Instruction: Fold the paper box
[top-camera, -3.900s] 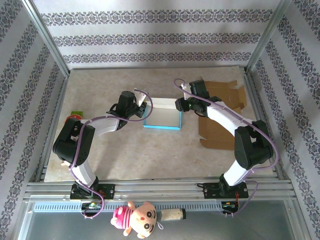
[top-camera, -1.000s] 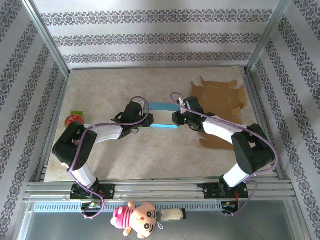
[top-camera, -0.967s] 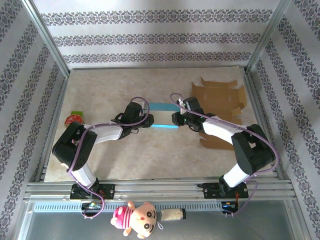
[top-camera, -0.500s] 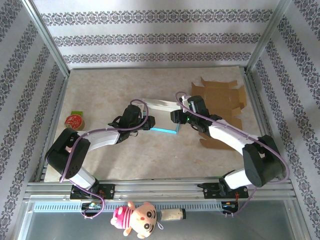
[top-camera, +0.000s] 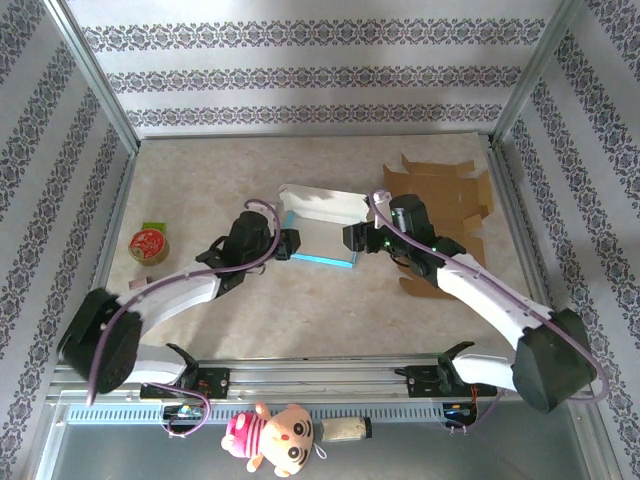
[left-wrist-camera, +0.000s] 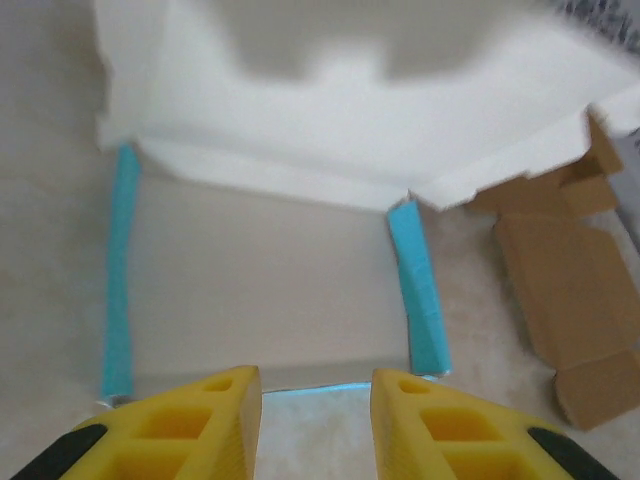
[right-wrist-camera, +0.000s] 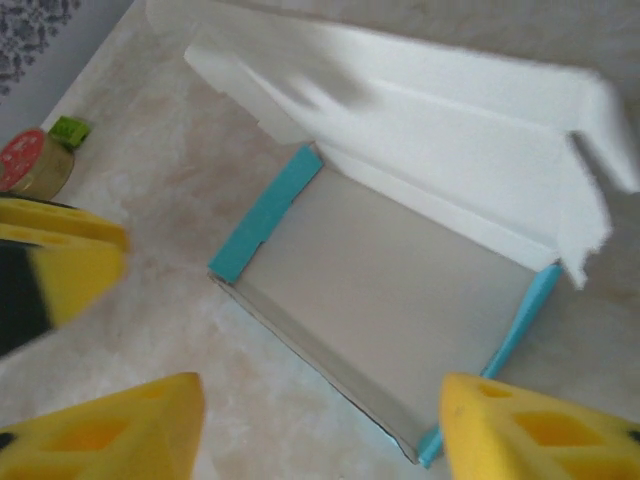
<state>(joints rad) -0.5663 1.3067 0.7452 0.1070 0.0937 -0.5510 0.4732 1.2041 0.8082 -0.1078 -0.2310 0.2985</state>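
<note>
The paper box (top-camera: 322, 238) sits mid-table as an open tray with blue side walls and a grey floor. Its white lid flap (top-camera: 320, 203) stands up behind it. My left gripper (top-camera: 286, 245) hangs at the box's near left corner. In the left wrist view the left gripper (left-wrist-camera: 315, 405) is open just short of the front wall of the box (left-wrist-camera: 260, 290), holding nothing. My right gripper (top-camera: 351, 238) is by the near right corner. The right wrist view has the right gripper (right-wrist-camera: 320, 425) wide open above the box (right-wrist-camera: 400, 290).
Flat brown cardboard (top-camera: 440, 200) lies at the back right, behind my right arm. A red can (top-camera: 147, 243) and a small green item (top-camera: 153, 227) sit at the left edge. A plush toy (top-camera: 275, 437) lies below the table's front rail.
Both grippers have opened and drawn back toward the near side. The lid, leaning forward over the box a second ago, has swung up and back, white inside showing.
</note>
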